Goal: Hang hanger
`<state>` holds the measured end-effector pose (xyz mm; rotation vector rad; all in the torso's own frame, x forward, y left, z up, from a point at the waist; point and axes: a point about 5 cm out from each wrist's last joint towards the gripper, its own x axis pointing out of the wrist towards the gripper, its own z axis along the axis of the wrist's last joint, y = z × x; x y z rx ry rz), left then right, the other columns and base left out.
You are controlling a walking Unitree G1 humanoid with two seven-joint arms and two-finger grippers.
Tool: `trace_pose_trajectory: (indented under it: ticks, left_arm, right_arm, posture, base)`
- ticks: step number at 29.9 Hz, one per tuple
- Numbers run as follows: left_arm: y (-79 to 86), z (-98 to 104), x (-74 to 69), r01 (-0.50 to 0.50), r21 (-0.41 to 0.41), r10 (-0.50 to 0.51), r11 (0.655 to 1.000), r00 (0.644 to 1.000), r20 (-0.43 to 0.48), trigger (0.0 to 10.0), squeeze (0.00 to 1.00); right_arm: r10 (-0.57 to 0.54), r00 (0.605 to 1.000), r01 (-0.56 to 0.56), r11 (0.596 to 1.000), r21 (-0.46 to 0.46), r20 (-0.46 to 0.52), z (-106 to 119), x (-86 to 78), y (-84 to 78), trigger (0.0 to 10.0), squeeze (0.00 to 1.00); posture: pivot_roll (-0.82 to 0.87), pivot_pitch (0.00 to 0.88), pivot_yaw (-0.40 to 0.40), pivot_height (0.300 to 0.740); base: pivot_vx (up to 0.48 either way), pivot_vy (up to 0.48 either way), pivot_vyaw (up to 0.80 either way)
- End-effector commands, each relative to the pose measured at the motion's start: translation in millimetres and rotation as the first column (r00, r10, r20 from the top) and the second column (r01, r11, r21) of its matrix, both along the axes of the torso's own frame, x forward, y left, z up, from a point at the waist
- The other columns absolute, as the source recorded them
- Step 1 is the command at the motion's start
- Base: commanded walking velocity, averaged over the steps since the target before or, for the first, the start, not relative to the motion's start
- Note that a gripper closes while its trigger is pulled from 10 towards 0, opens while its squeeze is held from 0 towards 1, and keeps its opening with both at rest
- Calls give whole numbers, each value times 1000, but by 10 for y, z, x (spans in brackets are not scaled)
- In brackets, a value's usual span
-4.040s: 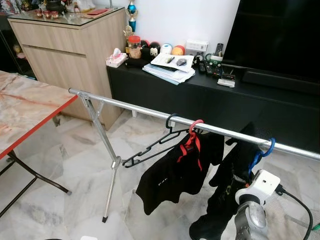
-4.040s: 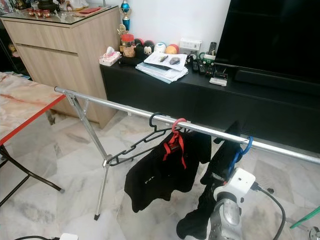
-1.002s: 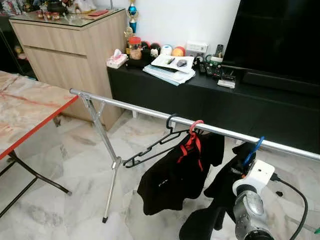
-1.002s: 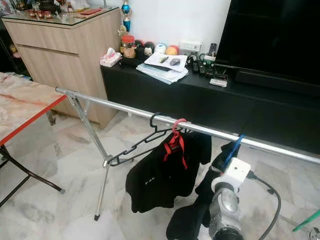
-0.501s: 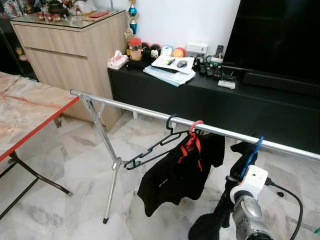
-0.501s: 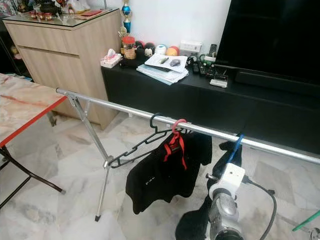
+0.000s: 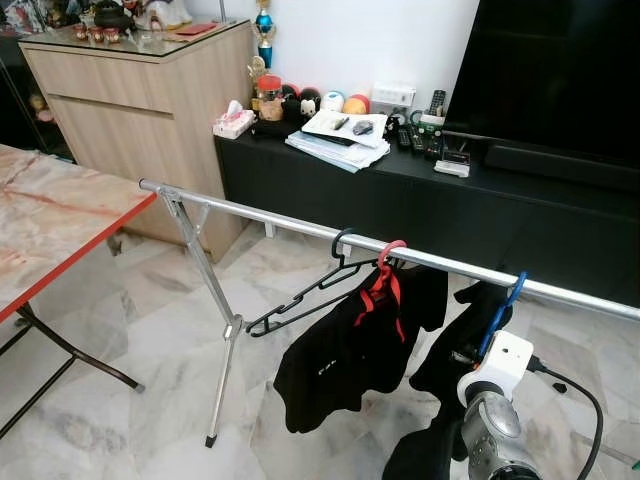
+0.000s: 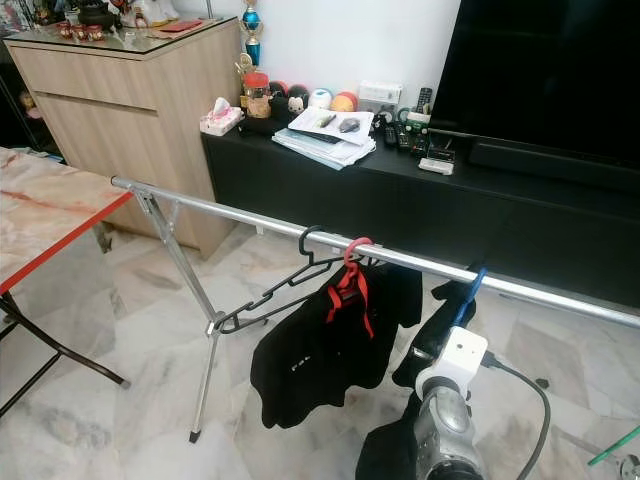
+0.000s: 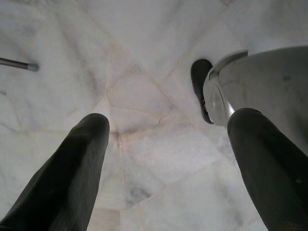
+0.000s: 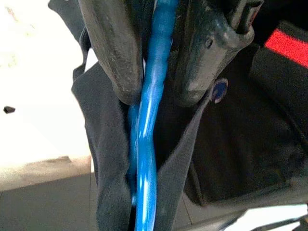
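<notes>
A silver rail [image 7: 270, 219] crosses the room on a folding stand. An empty black hanger [image 7: 300, 295] hangs on it, beside a red hanger [image 7: 388, 262] with a black shirt [image 7: 345, 355]. My right gripper [image 10: 156, 91] is shut on the neck of a blue hanger [image 7: 503, 305] that carries a black garment [image 7: 450, 370]. It holds them just below the rail, right of the red hanger. The blue hook's tip reaches the rail's front edge; I cannot tell if it is over the rail. My left gripper [image 9: 168, 120] hangs open over the marble floor.
A red-edged marble table [image 7: 60, 230] stands at the left. A black TV console [image 7: 420, 195] with clutter and a wooden cabinet [image 7: 140, 100] lie behind the rail. The stand's leg [image 7: 218, 340] reaches the floor at front left. A black cable [image 7: 585, 395] trails from my right wrist.
Four seconds ago the blue hook curled around the rail further right; now it sits a little left and lower. Over the last half second the garment lifted slightly.
</notes>
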<state>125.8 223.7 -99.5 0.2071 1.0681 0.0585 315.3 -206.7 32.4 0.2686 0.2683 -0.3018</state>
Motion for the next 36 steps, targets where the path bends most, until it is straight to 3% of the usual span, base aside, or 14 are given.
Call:
trace_pose_trajectory:
  ticks: [1,9,15,24,33,34,35,36]
  left_arm:
    - [-16,-17,-29,10,-1,-10,1000,1000,-28,10000,0]
    - [-87,-23,6,19,-7,-19,1000,999,-28,10000,0]
    - [26,3,11,13,1,-13,1000,1000,-23,10000,0]
    - [-32,-37,-83,13,-4,-14,1000,999,-42,10000,0]
    - [15,-23,-75,13,-1,-13,1000,999,-36,10000,0]
    - [-17,-36,-97,15,-4,-15,1000,999,-39,10000,0]
    - [-63,-43,-87,19,-8,-19,1000,999,-37,10000,0]
    - [-63,-43,-87,19,-8,-19,1000,999,-37,10000,0]
  right_arm:
    - [-14,1000,14,1000,2,23,47,25,-21,10000,0]
    - [-21,1000,21,1000,-4,17,40,23,-26,10000,0]
    - [-66,996,65,998,-20,-54,-24,-15,-94,10000,0]
    - [-85,995,84,996,-17,-45,27,26,-126,10000,0]
    - [-93,995,93,996,-16,-45,36,36,-126,10000,0]
    - [-92,995,92,996,-14,-37,45,41,-124,7216,0]
    - [-91,995,91,996,-13,-33,50,45,-123,2157,0]
    - [-91,995,91,996,-13,-33,50,45,-123,2157,0]
  posture:
    - [23,46,0,740]
    - [26,46,1,740]
    - [26,47,1,740]
    - [27,46,0,740]
    - [27,46,0,740]
    - [27,46,0,740]
    - [26,46,1,740]
    - [26,46,1,740]
  base:
    - [0,0,0]
    - [0,0,0]
    - [0,0,0]
    - [0,0,0]
    - [0,0,0]
    - [0,0,0]
    - [0,0,0]
    - [0,0,0]
